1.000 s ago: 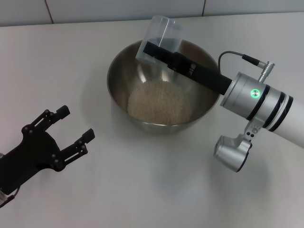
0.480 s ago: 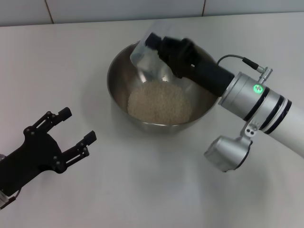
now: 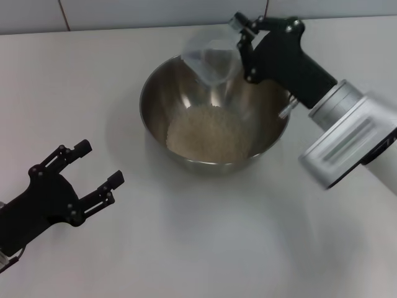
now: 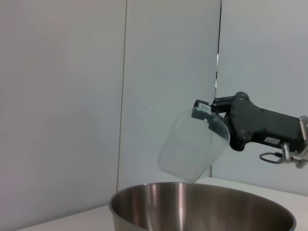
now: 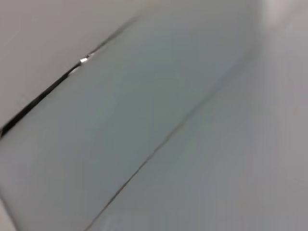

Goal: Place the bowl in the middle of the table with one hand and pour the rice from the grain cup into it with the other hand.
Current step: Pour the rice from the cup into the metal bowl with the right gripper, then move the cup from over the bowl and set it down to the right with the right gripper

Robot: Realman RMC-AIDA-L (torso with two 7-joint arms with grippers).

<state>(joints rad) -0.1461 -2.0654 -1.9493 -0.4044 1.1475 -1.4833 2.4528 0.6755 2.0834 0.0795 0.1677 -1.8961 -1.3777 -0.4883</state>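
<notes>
The steel bowl (image 3: pixel 214 115) stands on the white table (image 3: pixel 205 248) with a heap of rice (image 3: pixel 211 133) in its bottom. My right gripper (image 3: pixel 243 43) is shut on the clear grain cup (image 3: pixel 211 59) and holds it tilted above the bowl's far rim; the cup looks empty. In the left wrist view the cup (image 4: pixel 192 144) hangs over the bowl (image 4: pixel 202 204), held by the right gripper (image 4: pixel 204 111). My left gripper (image 3: pixel 99 164) is open and empty near the table's front left.
A tiled wall (image 3: pixel 155 12) runs along the table's far edge. The right arm's silver forearm (image 3: pixel 350 136) reaches in over the table to the right of the bowl.
The right wrist has rotated and lifted, swinging the cup from mouth-down over the rice back up above the far rim. The left gripper has hardly moved.
</notes>
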